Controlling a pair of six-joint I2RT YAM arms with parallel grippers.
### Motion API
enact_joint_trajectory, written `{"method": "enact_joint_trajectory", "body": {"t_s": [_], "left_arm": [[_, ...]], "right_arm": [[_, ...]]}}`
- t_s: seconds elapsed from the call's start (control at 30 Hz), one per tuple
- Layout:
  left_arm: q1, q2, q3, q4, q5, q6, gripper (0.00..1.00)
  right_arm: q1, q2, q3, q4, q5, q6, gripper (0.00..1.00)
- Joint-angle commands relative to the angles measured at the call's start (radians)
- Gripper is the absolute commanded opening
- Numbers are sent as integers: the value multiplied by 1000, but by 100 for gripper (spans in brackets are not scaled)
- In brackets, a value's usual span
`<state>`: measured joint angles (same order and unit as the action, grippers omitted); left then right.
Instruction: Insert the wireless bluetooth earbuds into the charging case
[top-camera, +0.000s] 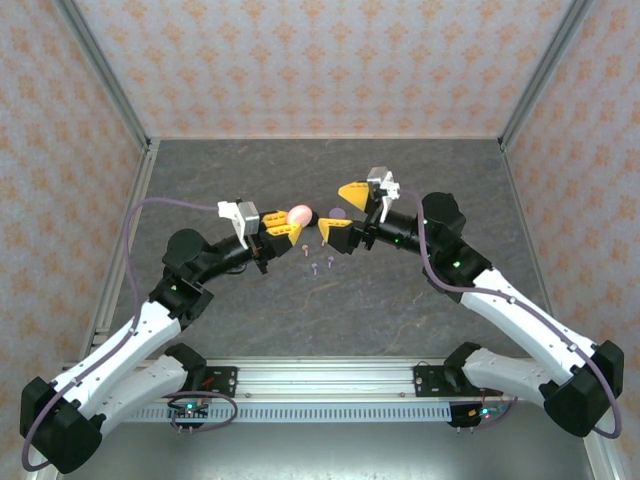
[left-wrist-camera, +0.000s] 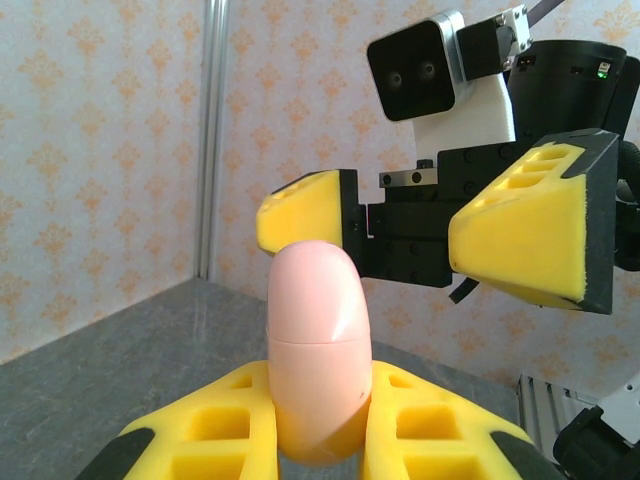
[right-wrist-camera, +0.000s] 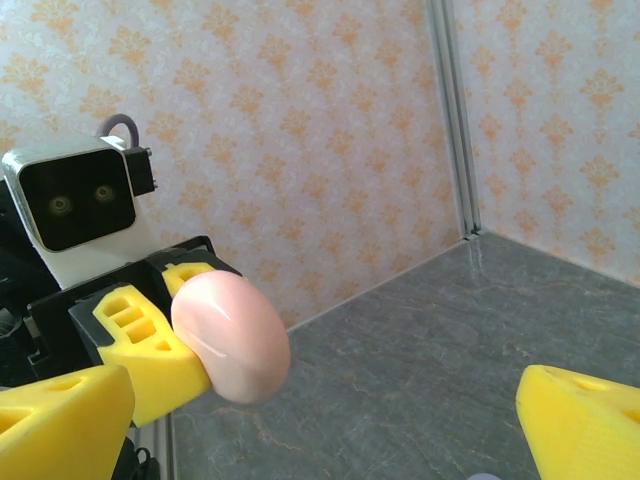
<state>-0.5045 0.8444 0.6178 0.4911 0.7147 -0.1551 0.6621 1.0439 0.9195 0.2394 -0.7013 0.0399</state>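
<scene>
Pink and glossy, the charging case (left-wrist-camera: 318, 350) is clamped low on its body between the yellow foam fingers of the left gripper (left-wrist-camera: 320, 435), held up off the table (top-camera: 420, 310) near the middle of the workspace. Its long axis runs straight out from those fingers, rounded lid end leading. A fine seam crosses it about halfway up, so the lid is down and nothing can go in yet. The right gripper (left-wrist-camera: 400, 235) faces it head-on with its fingers spread wide and nothing between them. In the left wrist view one of its fingers sits just behind the crown of the lid and the other well off to the side, so the case lies off-centre in that gap, toward one finger rather than midway. As I judge it, the next move turns on that relation: the right arm is the free one and the nearer to the lid, and it would need to shift sideways and come in along the case's axis before its fingers can bracket the half above the seam. The earbuds (top-camera: 315, 266) lie on the table below, a little nearer the arm bases than both grippers and well apart from the case — four tiny stemmed specks, probably pink and purple, though too small in the top view to be sure.
</scene>
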Motion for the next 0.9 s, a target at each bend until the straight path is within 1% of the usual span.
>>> {"method": "enact_joint_trajectory", "body": {"t_s": [0.0, 0.3, 0.43, 0.63, 0.77, 0.87], "left_arm": [[-14, -3, -7, 59, -15, 20, 0], [-18, 1, -2, 41, -11, 31, 0], [-19, 3, 0, 38, -6, 32, 0], [-20, 9, 12, 17, 10, 40, 0], [-22, 10, 14, 6, 11, 47, 0], [-22, 10, 15, 3, 11, 49, 0]], "right_arm": [[13, 28, 51, -2, -18, -39, 97], [27, 89, 99, -22, -10, -64, 97], [28, 99, 108, -29, 14, -62, 96], [27, 128, 159, -106, 47, -74, 95], [27, 135, 191, -137, 48, -84, 95], [26, 168, 210, -153, 49, -89, 95]]}}
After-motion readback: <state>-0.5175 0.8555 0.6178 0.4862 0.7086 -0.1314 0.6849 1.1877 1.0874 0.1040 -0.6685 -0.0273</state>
